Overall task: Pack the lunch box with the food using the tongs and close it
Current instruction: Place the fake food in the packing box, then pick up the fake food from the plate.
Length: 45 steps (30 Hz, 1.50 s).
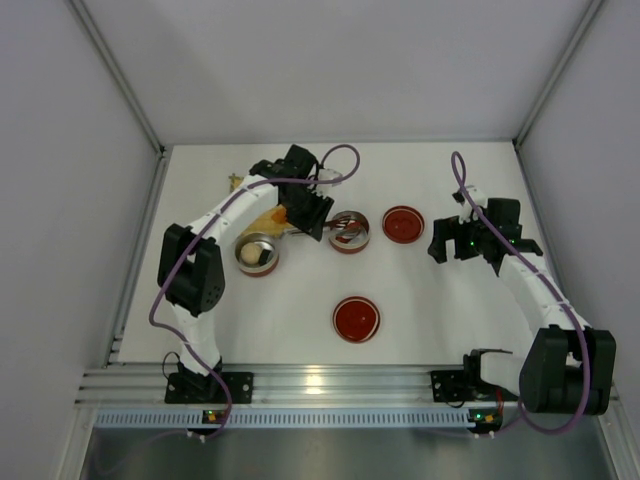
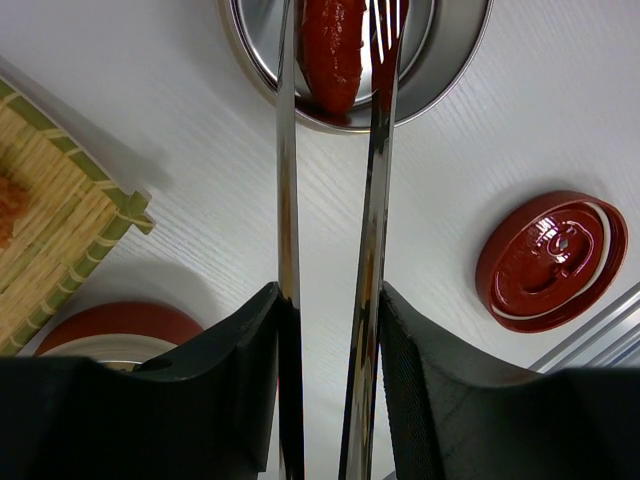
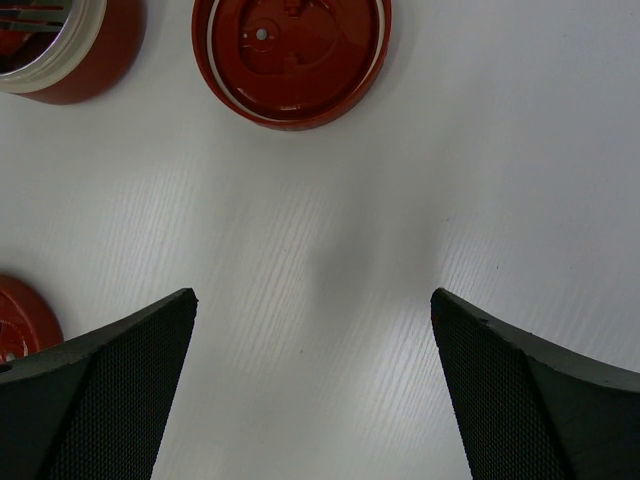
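My left gripper (image 2: 330, 295) is shut on the tongs (image 2: 287, 180), one thin silvery arm against each finger. In the left wrist view the tong tips reach into a steel-lined red lunch box bowl (image 2: 455, 60) and stand on either side of a long red food piece (image 2: 333, 50). From above, the left gripper (image 1: 308, 212) hangs beside that bowl (image 1: 350, 232). A second bowl (image 1: 258, 255) holds a whitish ball and a dark piece. My right gripper (image 1: 452, 243) stands open over bare table, its jaws (image 3: 312, 300) wide apart with nothing between them.
Two red lids lie on the table, one (image 1: 404, 224) right of the bowls and one (image 1: 356, 319) nearer the arms. A yellow woven mat (image 2: 50, 220) with something orange on it lies left of the tongs, partly under the left arm. White walls enclose the table.
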Available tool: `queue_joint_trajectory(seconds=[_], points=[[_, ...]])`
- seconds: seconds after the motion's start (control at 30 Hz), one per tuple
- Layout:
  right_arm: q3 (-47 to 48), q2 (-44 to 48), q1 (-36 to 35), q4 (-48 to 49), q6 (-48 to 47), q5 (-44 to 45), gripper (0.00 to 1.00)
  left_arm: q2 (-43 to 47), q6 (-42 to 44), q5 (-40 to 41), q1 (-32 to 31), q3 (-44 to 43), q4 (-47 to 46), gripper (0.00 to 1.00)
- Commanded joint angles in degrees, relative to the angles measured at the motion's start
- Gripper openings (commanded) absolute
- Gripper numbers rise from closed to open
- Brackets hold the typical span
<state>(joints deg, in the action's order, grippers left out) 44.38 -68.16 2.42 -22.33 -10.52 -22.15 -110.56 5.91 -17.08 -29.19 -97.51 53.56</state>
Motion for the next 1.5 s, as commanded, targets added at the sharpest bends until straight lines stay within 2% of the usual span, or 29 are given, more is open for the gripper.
queue_joint_trajectory(seconds=[0.0, 0.23, 0.43, 0.63, 0.8, 0.93, 1.03, 1.23, 1.47], points=[[3.2, -0.5, -0.3, -0.5, -1.0, -0.6, 0.99, 0.4, 0.1, -1.1, -0.3, -2.7, -0.4, 0.46], [3.3, -0.4, -0.3, -0.5, -1.0, -0.9, 0.99, 2.9, -0.5, -1.6, -0.3, -6.8, 0.6, 0.45], [3.3, -0.3, -0.3, -0.5, -0.9, -0.9, 0.99, 3.6, -0.3, -0.2, -0.3, -13.7, 4.7, 0.45], [3.3, -0.2, -0.3, -0.6, -0.9, -1.0, 0.99, 8.5, 0.3, 1.3, 0.6, -13.3, 7.3, 0.48], [3.3, 0.0, -0.3, -0.7, -1.0, -1.1, 0.99, 12.6, 3.1, -2.3, 8.1, -9.6, 11.6, 0.52], [3.4, -0.2, -0.3, -0.7, -0.9, -1.3, 0.99, 13.8, 9.1, -4.2, 19.2, -8.7, 16.1, 0.54], [3.3, -0.2, -0.3, -0.7, -0.7, -1.3, 0.99, 13.2, 11.4, -3.1, 24.1, -7.9, 18.0, 0.55], [3.5, -1.0, -0.3, -0.6, -0.5, -1.1, 0.99, 14.5, 8.1, -0.4, 25.4, 2.1, 15.1, 0.56], [3.5, -0.7, -0.3, -0.8, -0.3, -1.1, 0.99, 12.5, 3.8, -0.1, 25.9, 2.7, 12.0, 0.59]])
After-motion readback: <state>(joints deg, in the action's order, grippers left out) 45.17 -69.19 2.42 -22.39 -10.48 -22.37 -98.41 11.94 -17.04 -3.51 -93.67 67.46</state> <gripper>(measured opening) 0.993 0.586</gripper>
